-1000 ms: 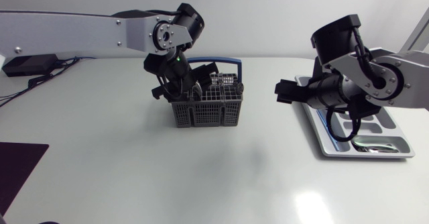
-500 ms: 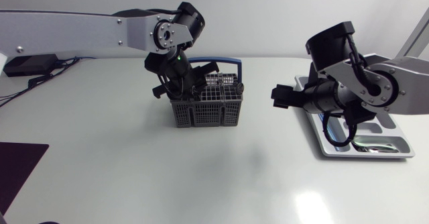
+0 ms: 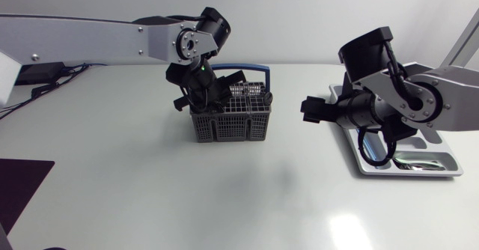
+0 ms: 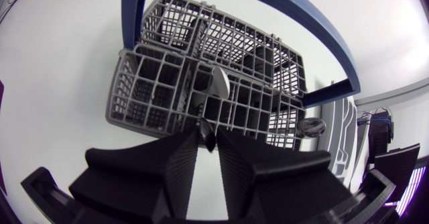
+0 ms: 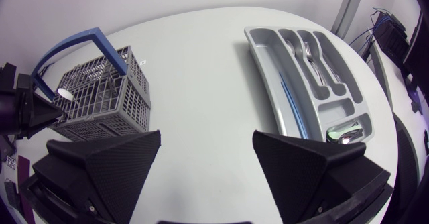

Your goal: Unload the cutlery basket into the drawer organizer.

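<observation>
Cutlery basket [image 3: 232,126] sits mid-desk, blue handle up, not yet emptied.

- Drawer organizer [image 5: 267,73] lies on the desk well off to the right-arm side. It is part filled: a fork [image 5: 309,49] rests in 1 of the long slots, and some shiny pieces sit in the end compartment, too small to name.
- Left hand [image 4: 206,138] is down over the basket's near compartments. Its 2 fingers are drawn almost together on a thin handle that seems to belong to the spoon [image 4: 219,84]. The contact is hard to see, but it reads as a pinch from both sides. The spoon's bowl is at about rim height, so the piece is not lifted out.
- A 2nd rounded bowl shows by the basket's far corner, so at least 2 pieces are left to move.
- Right hand [image 5: 208,140] hangs above the desk between basket and organizer, fingers spread wide, holding nothing.

Judgement: unloading is under way, nearer the middle than the end.

Versus 1 s ago:
- The right arm has crept a little toward the basket.
- The left arm's wrist has shifted slightly over the basket.
- Basket and organizer have not moved.
</observation>
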